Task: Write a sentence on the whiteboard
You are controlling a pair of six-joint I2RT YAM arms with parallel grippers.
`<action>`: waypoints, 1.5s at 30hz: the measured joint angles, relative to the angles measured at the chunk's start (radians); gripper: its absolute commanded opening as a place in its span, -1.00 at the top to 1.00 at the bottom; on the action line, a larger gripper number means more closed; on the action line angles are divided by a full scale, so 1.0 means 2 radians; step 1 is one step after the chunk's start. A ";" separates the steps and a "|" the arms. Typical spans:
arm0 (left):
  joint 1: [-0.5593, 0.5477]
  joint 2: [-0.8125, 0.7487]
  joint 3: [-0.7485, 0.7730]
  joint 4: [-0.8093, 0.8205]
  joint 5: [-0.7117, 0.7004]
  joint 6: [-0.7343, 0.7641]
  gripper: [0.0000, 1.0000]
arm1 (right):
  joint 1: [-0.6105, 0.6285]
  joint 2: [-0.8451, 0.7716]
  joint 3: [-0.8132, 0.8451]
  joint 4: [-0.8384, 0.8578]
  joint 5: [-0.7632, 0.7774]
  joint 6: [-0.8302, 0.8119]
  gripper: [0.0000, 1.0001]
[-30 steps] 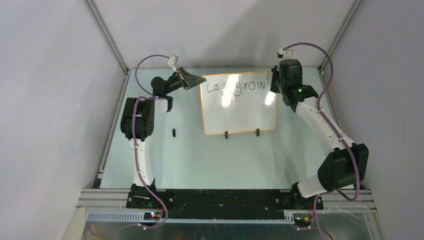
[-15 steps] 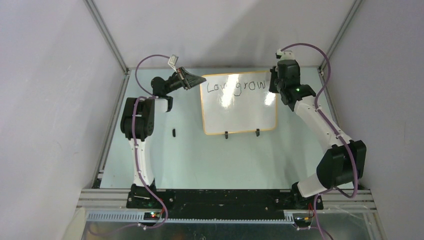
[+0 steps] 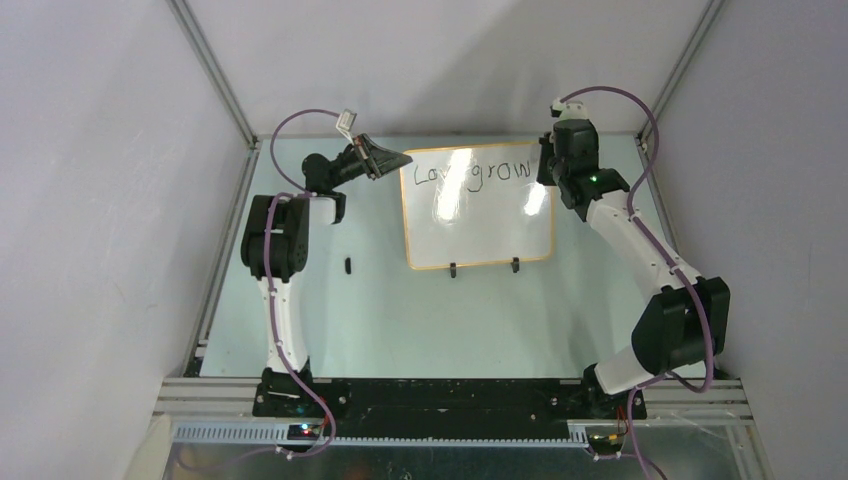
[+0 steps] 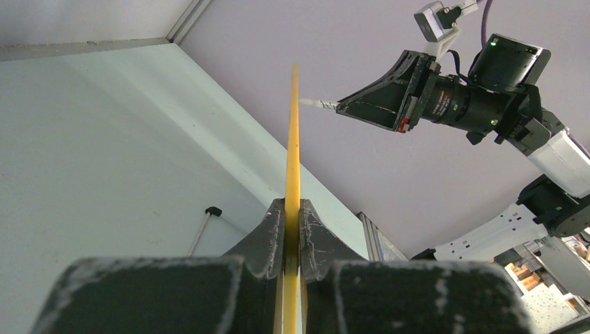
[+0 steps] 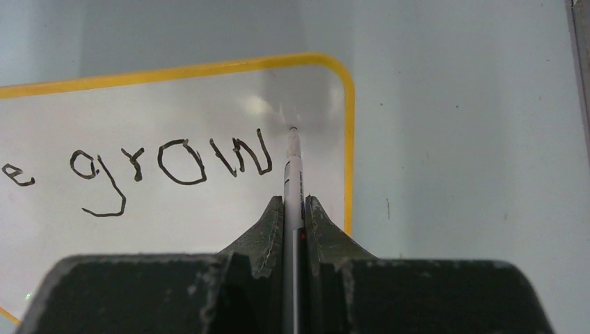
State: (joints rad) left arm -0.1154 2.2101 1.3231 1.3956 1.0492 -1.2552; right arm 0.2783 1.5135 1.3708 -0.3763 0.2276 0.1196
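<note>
Robot at work on a message: the right gripper (image 5: 294, 212), closed on a marker (image 5: 293, 170), sets the tip on the whiteboard (image 5: 174, 83) just right of the "w" in "grow", close to the board's far-right corner. The left gripper (image 4: 292, 216) is clamped on the board's left rim at the far-left corner, bracing it. The board sits at the far middle of the table (image 3: 400, 310), its two black feet (image 3: 453, 268) at the near edge. The sentence (image 3: 470, 172) reads "Love grow" along the far edge. Whether the tip is touching the surface or hanging just off it cannot be told.

The step in hand looks like adding one more letter to "grow". Little bare board is left between the "w" and the yellow rim, so the letter should be narrow, start at the height of its neighbours and end short of the rim. Light, even pressure should give a thin, unbroken line. The left clamp needs to hold firm so the board does not slide under the stroke. Any further word will likely need a new line nearer the arms, begun at the left, where the board is bare.
</note>
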 measured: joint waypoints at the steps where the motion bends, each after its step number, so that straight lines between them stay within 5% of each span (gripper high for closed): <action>1: 0.000 0.000 0.000 0.000 0.000 0.000 1.00 | 0.000 0.000 0.000 0.000 0.000 0.000 1.00; 45: 0.000 0.000 0.000 -0.004 0.000 0.000 1.00 | 0.001 -0.008 -0.025 -0.019 0.005 0.002 1.00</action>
State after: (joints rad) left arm -0.1158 2.2097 1.3231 1.3884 1.0500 -1.2552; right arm 0.2794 1.4971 1.3216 -0.4152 0.2371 0.1234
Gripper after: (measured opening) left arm 0.101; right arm 0.139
